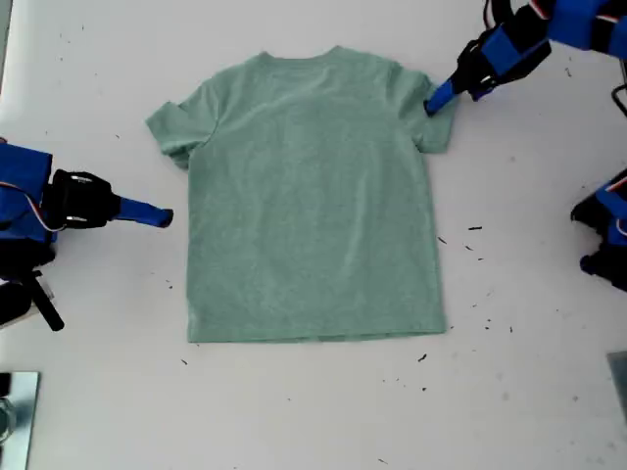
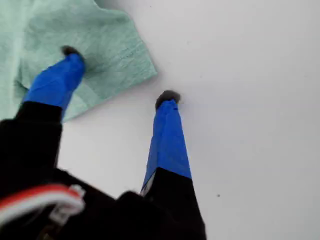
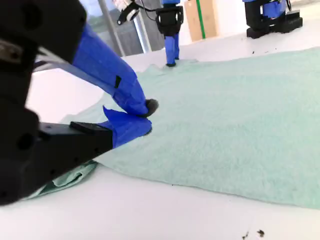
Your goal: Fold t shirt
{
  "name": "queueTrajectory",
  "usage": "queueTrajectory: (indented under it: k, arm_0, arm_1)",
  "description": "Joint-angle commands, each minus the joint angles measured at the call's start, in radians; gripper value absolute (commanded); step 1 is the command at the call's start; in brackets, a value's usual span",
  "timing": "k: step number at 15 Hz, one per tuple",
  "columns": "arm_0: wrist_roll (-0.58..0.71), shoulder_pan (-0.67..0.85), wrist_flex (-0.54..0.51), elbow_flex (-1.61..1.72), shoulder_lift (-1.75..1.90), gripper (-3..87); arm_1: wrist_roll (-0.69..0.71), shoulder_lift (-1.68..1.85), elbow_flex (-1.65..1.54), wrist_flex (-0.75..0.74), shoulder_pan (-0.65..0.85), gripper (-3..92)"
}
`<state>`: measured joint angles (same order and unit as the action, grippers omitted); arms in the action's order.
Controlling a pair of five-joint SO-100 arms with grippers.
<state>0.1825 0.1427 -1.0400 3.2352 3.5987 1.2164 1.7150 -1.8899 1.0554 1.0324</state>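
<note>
**Hand state.** My first hand is released, jaws spread wide. One fingertip rests on the near sleeve of the t shirt. The other fingertip stands on the bare tabletop, just outside the sleeve hem. The sleeve's hem edge is between the jaws.

**Position of the garment.** From this hand outward, the sleeve comes first, then the shoulder and round neck. Beyond them the body lies flat and spread on the tabletop with the bottom hem straight. The far sleeve is slightly bunched.

**Second hand.** Across the garment, my second hand is clenched with its tips together and grasps nothing. In the exterior view it sits just beside the shirt's side edge, apart from the cloth.

**Handling properties (estimated).** The knit cotton should be light, soft and limp. It will drape and sag when lifted and may drag or wrinkle if pulled along the surface. It is not fragile.

**Recommended hold.** Pinch the sleeve hem or shoulder seam at an edge, where a fingertip can slide underneath. Take a matching point on the opposite side so that the fold lifts evenly.
</note>
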Motion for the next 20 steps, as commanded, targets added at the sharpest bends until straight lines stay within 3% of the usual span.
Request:
queueTrajectory:
  k: [1,3,9,13,17,18,19,20]
  arm_0:
    - [0.002,-0.017,0.015,0.011,0.006,-0.2]
    - [0.002,-0.017,0.015,0.012,0.006,-0.2]
    - [0.0,-0.023,0.015,0.012,0.006,-0.2]
    - [0.0,-0.018,0.015,0.012,0.006,-0.2]
    - [-0.002,-0.014,0.015,0.012,0.006,-0.2]
    - [-0.002,-0.014,0.015,0.012,0.006,-0.2]
    - [-0.003,-0.014,0.015,0.012,0.006,-0.2]
    - [-0.005,-0.011,0.015,0.012,0.006,-0.2]
  arm_1:
    - [0.023,-0.048,-0.003,-0.083,0.002,23.7]
    - [0.017,-0.064,0.008,-0.072,-0.005,-0.8]
    - [0.023,-0.04,0.491,0.367,-0.083,-1.1]
    - [-0.126,-0.158,0.931,0.514,-0.278,-1.1]
    - [-0.302,-0.342,0.905,0.249,-0.449,-1.2]
    - [-0.33,-0.411,0.928,0.192,-0.494,3.2]
    - [-0.364,-0.466,0.923,0.118,-0.526,20.8]
    - [-0.38,-0.531,0.963,0.094,-0.549,24.6]
